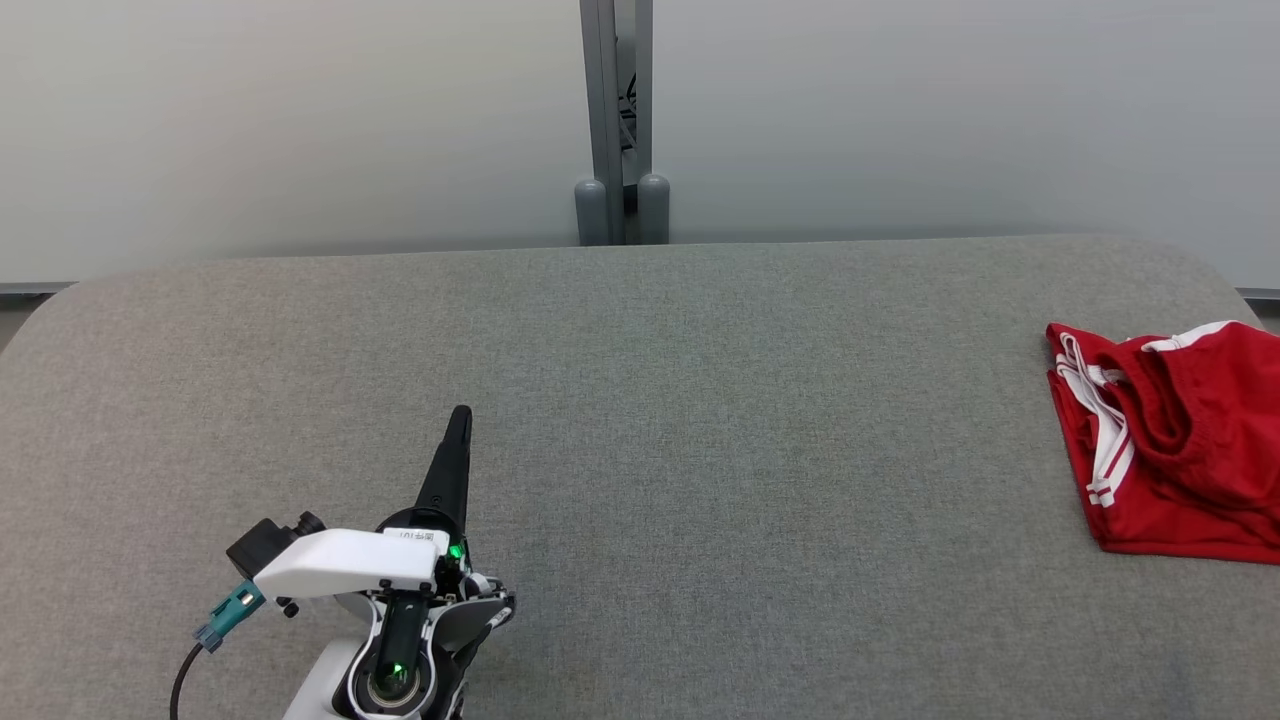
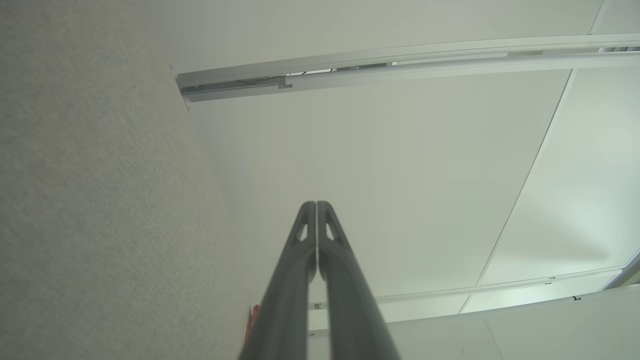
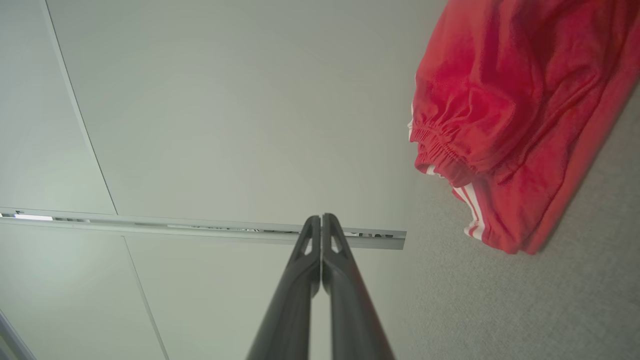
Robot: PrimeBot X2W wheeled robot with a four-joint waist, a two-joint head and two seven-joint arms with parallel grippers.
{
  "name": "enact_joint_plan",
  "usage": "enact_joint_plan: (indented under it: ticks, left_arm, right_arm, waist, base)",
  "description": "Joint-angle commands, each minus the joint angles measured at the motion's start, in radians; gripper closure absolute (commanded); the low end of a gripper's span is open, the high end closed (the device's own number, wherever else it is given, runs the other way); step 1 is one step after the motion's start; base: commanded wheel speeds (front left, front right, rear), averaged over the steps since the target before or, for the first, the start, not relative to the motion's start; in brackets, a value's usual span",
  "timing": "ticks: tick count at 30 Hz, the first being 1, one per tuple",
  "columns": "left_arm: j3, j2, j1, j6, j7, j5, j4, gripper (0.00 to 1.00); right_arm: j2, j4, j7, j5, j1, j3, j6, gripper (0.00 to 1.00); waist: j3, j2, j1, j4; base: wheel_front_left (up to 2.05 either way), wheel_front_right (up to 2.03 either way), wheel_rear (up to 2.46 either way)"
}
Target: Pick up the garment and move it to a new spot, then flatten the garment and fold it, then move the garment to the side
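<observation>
the fingers (image 2: 300,260) of our left gripper (image 2: 316,205) were pressed together along their length with nothing between them. the fingers (image 3: 345,285) of our right gripper (image 3: 320,217) were closed the same way, on nothing.

in the head view the left gripper hung low over the near left part of the grey table (image 1: 700,420), pointing toward the far side. the garment (image 1: 1180,450), red shorts with white stripes, lay at the right end of the table, well apart from the left gripper, and ran off the picture's right edge. it was neither spread flat nor a loose heap. its layers lay doubled over one another, the gathered waistband (image 3: 440,145) was rumpled on top, and its left edge ran fairly straight. in the right wrist view it showed near the right gripper but apart from the fingertips.

we judged that this scene fitted two stages. the shorts could have been waiting at the side to be picked up and carried to a new spot. or they could have been folded and set aside, with both arms clear of them. the pictures did not settle which, so we named no step in hand.

any further handling of the cloth would have called for parted fingers first, since closed ones cannot take it. it would also have called for a hold through all the layers, so that they would not slide apart.
</observation>
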Motion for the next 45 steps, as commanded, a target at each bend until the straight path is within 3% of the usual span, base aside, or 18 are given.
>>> enact_joint_plan:
  ticks: [1,45]
  left_arm:
    - [0.002,0.005,-0.012,-0.003,0.003,-0.003,0.002,1.0]
    - [0.002,0.005,-0.012,-0.003,0.003,-0.003,0.002,1.0]
  right_arm:
    - [-0.007,-0.005,0.006,0.001,0.012,-0.004,0.001,1.0]
    - [-0.006,-0.005,0.006,0.0,0.011,-0.004,0.001,1.0]
  waist:
    - [0.0,-0.0001,0.0,0.0]
    - [0.0,-0.0001,0.0,0.0]
  base:
    - [0.0,0.0,0.0]
    - [0.0,0.0,0.0]
